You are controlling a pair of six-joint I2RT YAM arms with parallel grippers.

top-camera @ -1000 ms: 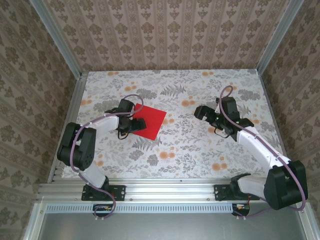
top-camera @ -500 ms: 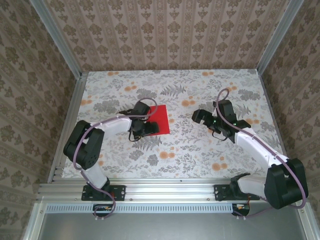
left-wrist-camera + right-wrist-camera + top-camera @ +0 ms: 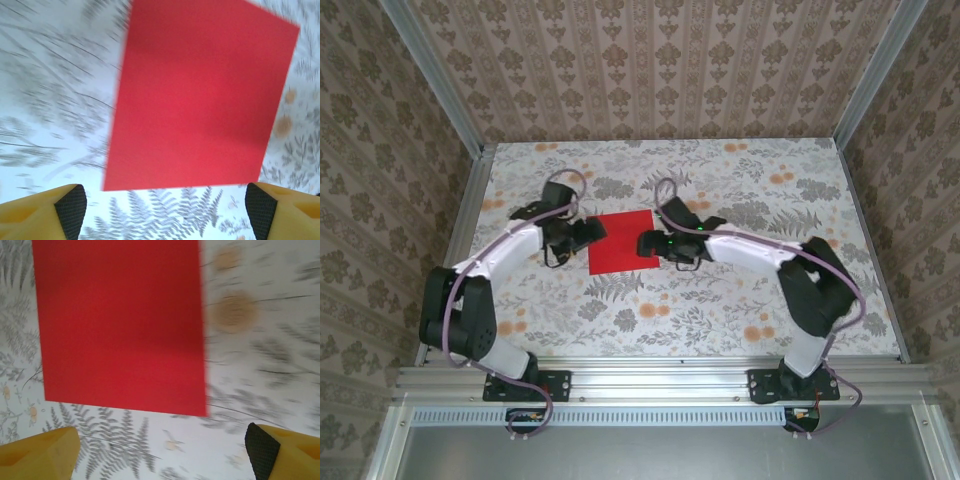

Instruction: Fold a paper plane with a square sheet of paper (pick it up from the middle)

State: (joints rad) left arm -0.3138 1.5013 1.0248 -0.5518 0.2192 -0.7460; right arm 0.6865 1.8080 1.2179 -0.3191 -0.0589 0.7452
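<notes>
Both wide open, gripping nothing: left claw (image 3: 590, 233) just beside the left edge of the square sheet of paper (image 3: 622, 241), right claw (image 3: 646, 243) beside its right edge. The sheet lies flat mid-worktop (image 3: 720, 300). A second ago the right claw sat well off right, and now it's swung in!

Overhead and 2 close wrist views share paper (image 3: 622, 241).

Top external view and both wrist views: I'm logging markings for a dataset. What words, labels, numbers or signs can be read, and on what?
None can be read. The square sheet of paper is plain red; the table cover and the walls bear only floral patterns; the left gripper and right gripper show no marking.
</notes>
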